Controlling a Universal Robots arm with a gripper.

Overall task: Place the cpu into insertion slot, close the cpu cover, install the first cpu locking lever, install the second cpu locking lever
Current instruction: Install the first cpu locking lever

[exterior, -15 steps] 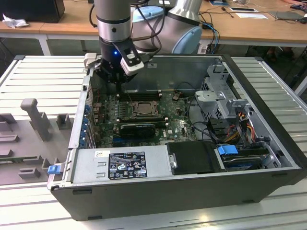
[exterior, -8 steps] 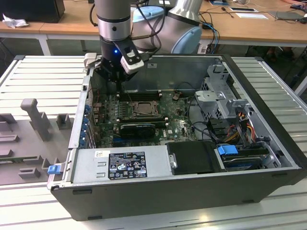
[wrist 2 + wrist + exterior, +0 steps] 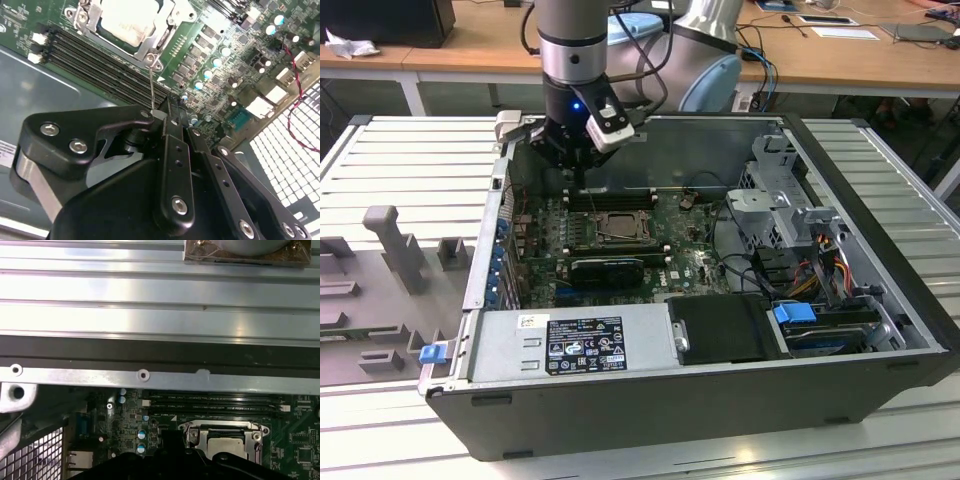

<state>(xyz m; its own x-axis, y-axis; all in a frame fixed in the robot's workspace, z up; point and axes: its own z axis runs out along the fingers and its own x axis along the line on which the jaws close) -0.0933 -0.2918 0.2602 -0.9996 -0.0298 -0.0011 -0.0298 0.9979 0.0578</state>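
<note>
The cpu [image 3: 125,20] lies in the insertion slot [image 3: 600,238] on the motherboard, its pale face also seen in the first wrist view [image 3: 227,446]. The silver cpu cover [image 3: 159,37] lies flat around it, framing the chip. A thin wire cpu locking lever [image 3: 151,87] rises from the socket's corner. My gripper [image 3: 162,112] is shut on that lever's free end. In the exterior view my gripper [image 3: 573,178] hangs just beyond the socket's far left corner, inside the open computer case. I cannot tell which of the two levers this is.
Black memory slots [image 3: 95,62] run beside the socket, close to my fingers. The case's metal wall [image 3: 150,375] stands just behind. A power supply [image 3: 570,340], a drive cage [image 3: 780,200] and loose cables [image 3: 820,270] fill the near and right parts of the case.
</note>
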